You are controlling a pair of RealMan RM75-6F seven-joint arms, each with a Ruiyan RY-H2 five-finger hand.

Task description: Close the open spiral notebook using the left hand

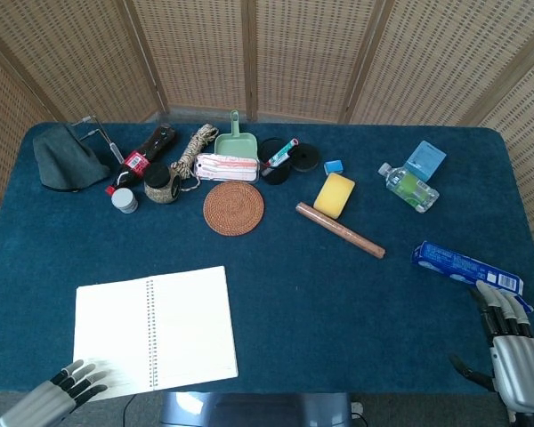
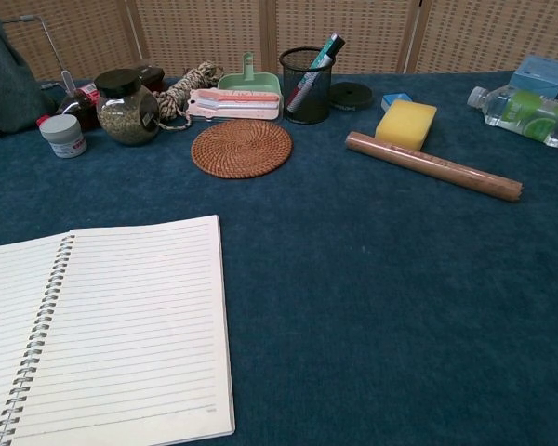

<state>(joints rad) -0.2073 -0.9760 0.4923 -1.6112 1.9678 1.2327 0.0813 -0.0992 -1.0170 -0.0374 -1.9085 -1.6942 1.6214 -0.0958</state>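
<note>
Notebook (image 1: 154,329) open flat, lined pages up, spiral down middle, at table (image 1: 303,294) front edge, approx 7 o'clock from woven coaster (image 1: 233,208). Left hand (image 1: 64,388) at notebook's 7 o'clock corner, fingers straight, tips on left page, gripping nothing. Right hand (image 1: 507,342) at front right, palm down, fingers extended, holding nothing; tips just short of blue packet (image 1: 467,268).

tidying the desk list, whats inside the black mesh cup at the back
The black mesh cup holds a marker-like pen leaning with its teal end poking above the rim. The mesh wall hides the bottom, so anything shorter inside cannot be seen.
</note>
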